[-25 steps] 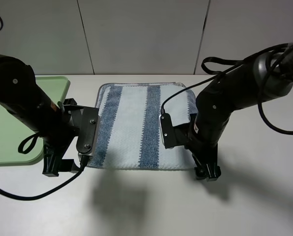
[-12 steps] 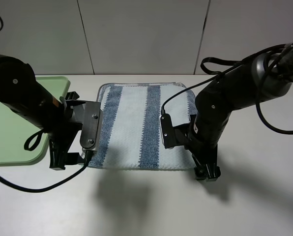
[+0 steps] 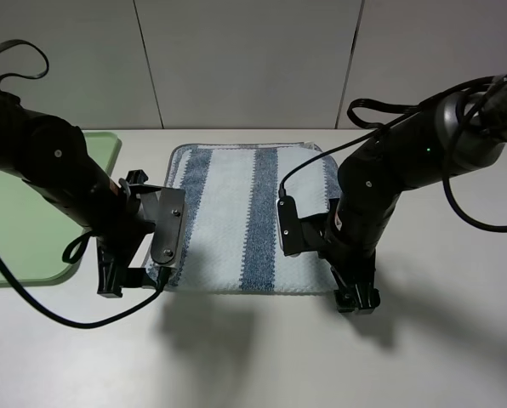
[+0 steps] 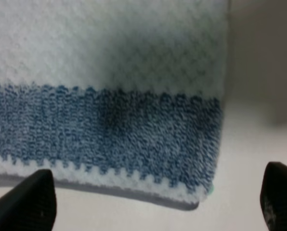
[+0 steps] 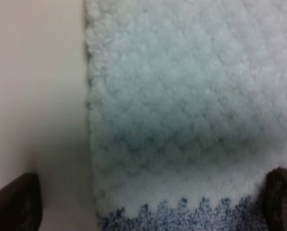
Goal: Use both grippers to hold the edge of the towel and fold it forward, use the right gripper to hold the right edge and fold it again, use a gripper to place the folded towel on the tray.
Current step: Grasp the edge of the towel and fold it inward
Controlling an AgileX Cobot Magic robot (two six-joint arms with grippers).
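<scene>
While both stand wide open, my left gripper (image 4: pixel 151 199) frames the towel's (image 3: pixel 236 204) near left corner, my right gripper (image 5: pixel 147 199) its near right corner. Neither grips anything; the towel lies flat on the table (image 3: pixel 262 357).

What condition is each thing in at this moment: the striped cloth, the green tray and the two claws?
towel: spread flat on the table, not lifted.
tray: lying flat beside the towel; the towel is not on it.
left gripper: open, low over the towel's near left corner, gripping nothing.
right gripper: open, low over the towel's near right corner, gripping nothing.
</scene>
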